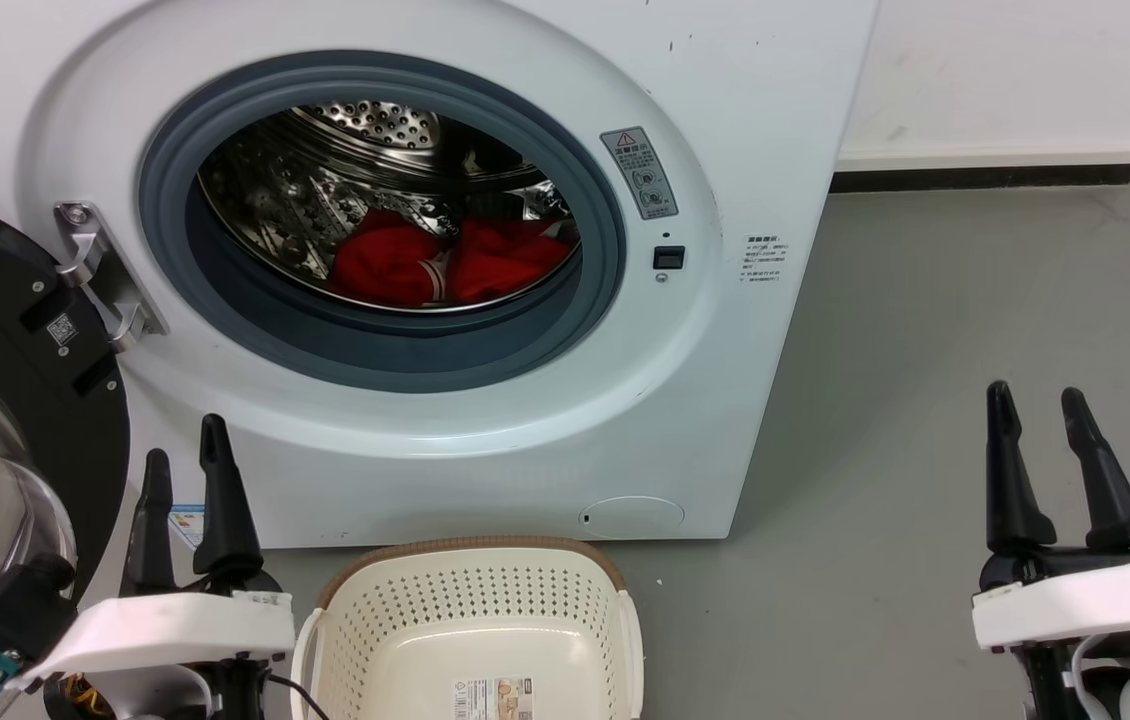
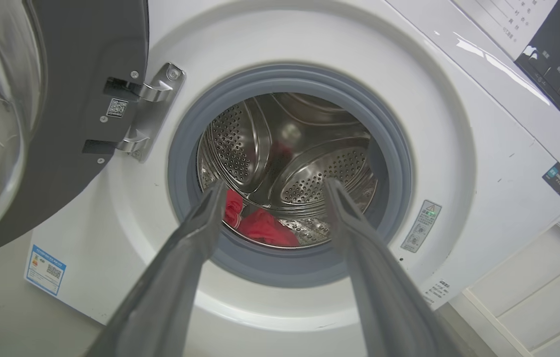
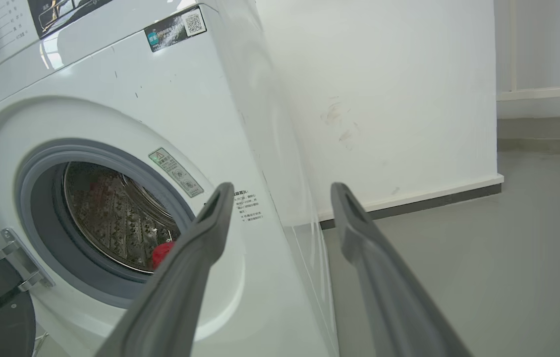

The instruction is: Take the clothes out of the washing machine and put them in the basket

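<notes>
Red clothes (image 1: 445,262) lie in drum (image 1: 375,125), up & fwd of left hand (image 1: 185,440), prob. nearer than right hand (image 1: 1035,390); both open, empty.

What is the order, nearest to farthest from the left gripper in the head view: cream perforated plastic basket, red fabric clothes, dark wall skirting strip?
1. Basket, right beside the left gripper.
2. Clothes, ahead inside the drum.
3. Skirting strip, far right at the back.
</notes>
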{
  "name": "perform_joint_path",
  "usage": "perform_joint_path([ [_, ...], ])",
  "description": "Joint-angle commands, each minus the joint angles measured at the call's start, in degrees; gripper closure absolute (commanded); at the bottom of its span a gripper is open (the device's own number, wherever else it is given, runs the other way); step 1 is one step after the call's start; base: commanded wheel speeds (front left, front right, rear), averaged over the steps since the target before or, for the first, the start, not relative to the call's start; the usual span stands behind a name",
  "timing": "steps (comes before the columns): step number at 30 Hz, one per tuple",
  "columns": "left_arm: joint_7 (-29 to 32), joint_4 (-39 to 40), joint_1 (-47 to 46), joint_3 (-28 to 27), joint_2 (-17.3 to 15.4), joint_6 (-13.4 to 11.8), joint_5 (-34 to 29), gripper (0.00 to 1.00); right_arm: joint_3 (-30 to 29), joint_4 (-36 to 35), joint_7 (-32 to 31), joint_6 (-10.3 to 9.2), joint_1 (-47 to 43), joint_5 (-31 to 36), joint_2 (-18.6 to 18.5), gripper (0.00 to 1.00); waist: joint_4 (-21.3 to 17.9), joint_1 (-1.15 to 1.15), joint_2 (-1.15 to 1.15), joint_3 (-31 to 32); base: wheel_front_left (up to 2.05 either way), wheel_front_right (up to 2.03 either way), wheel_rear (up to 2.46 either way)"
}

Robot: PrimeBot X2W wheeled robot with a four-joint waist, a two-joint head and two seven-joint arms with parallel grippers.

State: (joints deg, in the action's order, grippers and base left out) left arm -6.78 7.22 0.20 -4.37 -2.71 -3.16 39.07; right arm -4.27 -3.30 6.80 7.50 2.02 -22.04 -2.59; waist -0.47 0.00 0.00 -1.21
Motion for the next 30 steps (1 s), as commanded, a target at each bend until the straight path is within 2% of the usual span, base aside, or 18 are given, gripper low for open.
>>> perform_joint_path([
  [1, -0.71, 1.58, 0.14, 0.45, -0.15, -0.81, -2.46, 0.00, 0.63, -1.09, 0.69, -0.01, -0.35, 4.28, -0.31, 0.00, -0.05, 0.00, 0.00, -0.05, 0.00, 0.00, 0.00],
  [9, -1.96, 2.91, 0.69, 3.50, -0.35, -2.64, -12.76, 0.00, 0.27, -1.52, 1.97, -0.01, -0.53, 11.04, -0.31, 0.00, -0.28, 0.00, 0.00, -0.21, 0.00, 0.00, 0.00],
  [16, -2.83, 2.20, 1.59, 5.79, -1.44, -5.39, -16.62, 0.00, 0.87, -1.39, 2.86, -0.01, -1.33, 15.27, -0.33, 0.00, -0.46, 0.00, 0.00, -0.18, 0.00, 0.00, 0.00],
  [30, -4.71, -2.80, 3.03, 9.79, -4.03, -5.27, -24.20, 0.00, 1.33, 1.81, 4.69, -0.02, -2.76, 23.36, -0.34, 0.00, -1.01, 0.00, 0.00, 0.03, 0.00, 0.00, 0.00],
])
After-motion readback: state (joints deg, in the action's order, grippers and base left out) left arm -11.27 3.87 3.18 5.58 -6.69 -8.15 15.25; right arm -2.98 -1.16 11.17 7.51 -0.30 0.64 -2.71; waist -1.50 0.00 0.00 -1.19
